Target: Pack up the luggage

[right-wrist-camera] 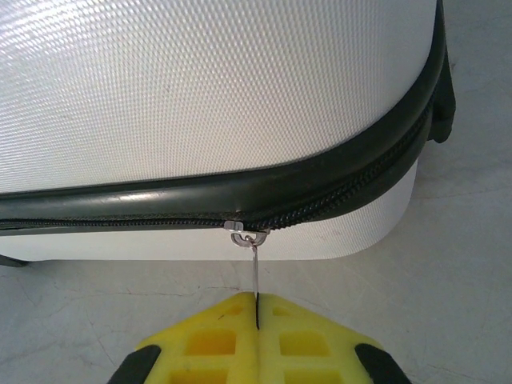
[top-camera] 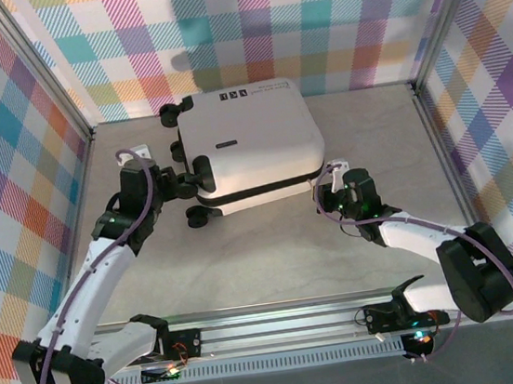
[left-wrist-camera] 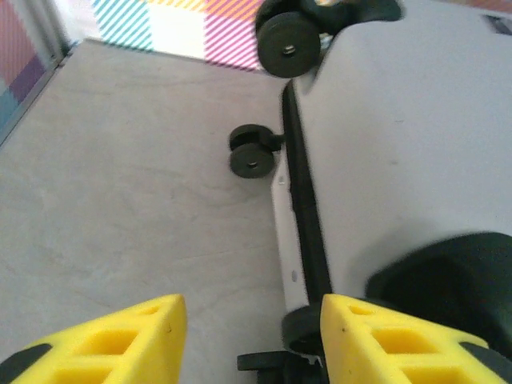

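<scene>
Luggage lies flat and shut, white shell up, on the table toward the far edge, about midway across, wheels pointing left. Black seam runs along its near side. I see the pull hanging out of it near the right corner. My right gripper is clenched on that pull, fingers pressed together. My left gripper sits at the luggage's left side, near a wheel, jaws apart, released, right finger just beside the shell.
</scene>
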Tool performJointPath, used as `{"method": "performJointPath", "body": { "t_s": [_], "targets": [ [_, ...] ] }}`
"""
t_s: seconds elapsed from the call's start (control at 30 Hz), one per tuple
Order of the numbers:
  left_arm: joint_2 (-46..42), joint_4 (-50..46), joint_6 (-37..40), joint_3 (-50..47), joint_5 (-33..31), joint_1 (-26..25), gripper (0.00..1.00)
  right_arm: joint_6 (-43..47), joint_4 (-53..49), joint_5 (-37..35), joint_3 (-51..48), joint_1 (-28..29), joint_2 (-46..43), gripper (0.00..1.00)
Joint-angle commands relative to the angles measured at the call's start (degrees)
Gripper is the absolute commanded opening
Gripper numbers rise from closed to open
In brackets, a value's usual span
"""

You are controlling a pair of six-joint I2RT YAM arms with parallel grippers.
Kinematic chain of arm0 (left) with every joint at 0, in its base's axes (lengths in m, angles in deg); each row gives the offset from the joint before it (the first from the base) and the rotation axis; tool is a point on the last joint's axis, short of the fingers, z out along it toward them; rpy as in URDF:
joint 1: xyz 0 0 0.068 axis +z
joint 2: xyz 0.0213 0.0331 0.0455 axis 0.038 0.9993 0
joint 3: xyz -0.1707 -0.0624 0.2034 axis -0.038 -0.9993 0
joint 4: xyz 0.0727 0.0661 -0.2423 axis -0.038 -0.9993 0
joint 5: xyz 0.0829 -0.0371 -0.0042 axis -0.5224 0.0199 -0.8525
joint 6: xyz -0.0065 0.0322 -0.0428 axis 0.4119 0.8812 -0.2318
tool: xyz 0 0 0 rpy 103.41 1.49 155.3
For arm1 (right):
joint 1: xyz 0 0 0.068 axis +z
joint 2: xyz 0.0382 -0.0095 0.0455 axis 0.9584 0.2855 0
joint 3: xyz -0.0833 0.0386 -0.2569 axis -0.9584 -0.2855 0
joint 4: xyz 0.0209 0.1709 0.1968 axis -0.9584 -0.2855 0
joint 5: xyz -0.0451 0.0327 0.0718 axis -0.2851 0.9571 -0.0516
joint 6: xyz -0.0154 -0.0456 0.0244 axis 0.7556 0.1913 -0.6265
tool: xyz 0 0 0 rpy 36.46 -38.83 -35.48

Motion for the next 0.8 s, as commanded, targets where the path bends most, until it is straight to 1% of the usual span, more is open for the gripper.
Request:
{"method": "performJointPath", "body": {
  "t_s": [0.0,0.17,0.33,0.53,0.63,0.7,0.77],
  "targets": [
    [-1.4,-4.7,-3.1,1.4,7.8,0.5,0.56,-0.4,-3.0,0.7,-0.2,0.7,1.8,0.0],
    [-2.1,-5.3,-6.8,-0.4,12.3,0.5,0.64,-0.5,-2.8,1.1,0.0,0.7,2.2,0.0],
    [-0.8,-3.3,-8.3,-1.9,16.0,0.5,0.69,-0.4,-3.4,1.3,-0.1,0.6,1.7,0.0],
    [3.0,-1.5,-10.5,-2.5,18.8,0.5,0.71,0.2,-4.4,0.7,-0.1,0.7,1.0,0.0],
    [4.6,-0.1,-11.2,-3.1,18.5,0.5,0.72,0.6,-7.8,-2.1,1.8,0.5,1.6,0.0],
    [5.5,0.0,-11.5,-3.1,16.8,0.5,0.71,0.1,-10.9,-3.6,4.1,-0.8,3.1,0.0],
    [5.8,-0.1,-11.7,-3.2,15.0,0.5,0.71,-0.9,-12.0,-3.8,5.4,-2.6,4.3,0.0]
  ]
}}
